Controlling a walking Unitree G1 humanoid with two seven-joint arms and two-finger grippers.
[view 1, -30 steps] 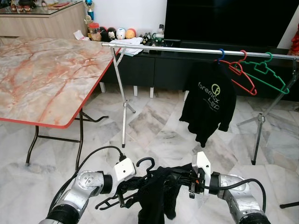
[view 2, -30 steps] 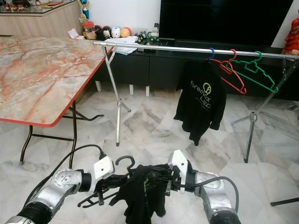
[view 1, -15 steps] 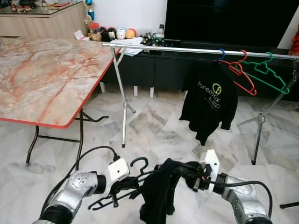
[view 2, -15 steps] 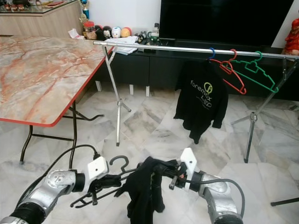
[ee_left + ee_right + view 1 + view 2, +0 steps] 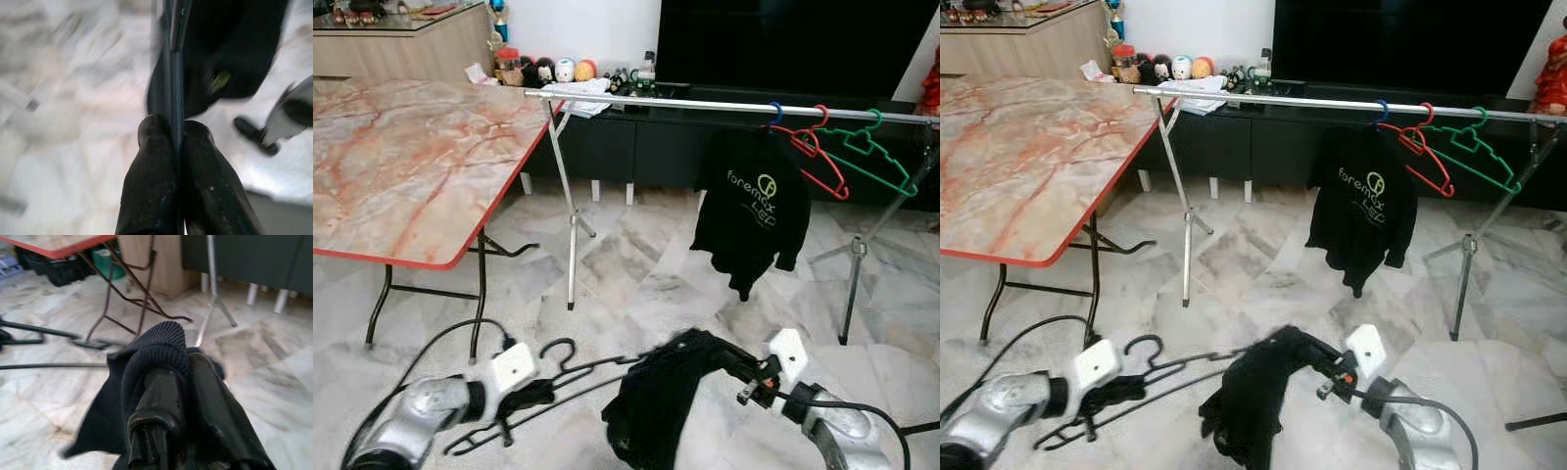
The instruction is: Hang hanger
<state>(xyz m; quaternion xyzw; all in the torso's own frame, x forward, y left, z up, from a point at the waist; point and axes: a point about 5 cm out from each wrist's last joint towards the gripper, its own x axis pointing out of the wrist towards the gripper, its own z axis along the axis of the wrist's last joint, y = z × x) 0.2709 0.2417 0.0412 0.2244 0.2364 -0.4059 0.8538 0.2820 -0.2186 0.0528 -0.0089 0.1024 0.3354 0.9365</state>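
A black hanger (image 5: 578,370) lies low over the floor, its hook up, one end reaching into a black garment (image 5: 661,401). My left gripper (image 5: 524,399) is shut on the hanger's bar (image 5: 173,73), its fingers (image 5: 151,171) pinching it from both sides. My right gripper (image 5: 744,377) is shut on the garment's upper edge, and the knit cloth (image 5: 156,352) is bunched over its fingertips. The rest of the garment hangs down between the arms. Behind stands a metal clothes rail (image 5: 656,101).
On the rail hang a black printed T-shirt (image 5: 754,211), a red hanger (image 5: 822,157) and a green hanger (image 5: 871,157). A marble-topped folding table (image 5: 401,157) with a red edge stands at the left. A dark TV console runs behind the rail.
My arms have spread apart: the left gripper drew the hanger left and down, the right gripper pulled the garment right. The hanger's bar now spans the wider gap between them.
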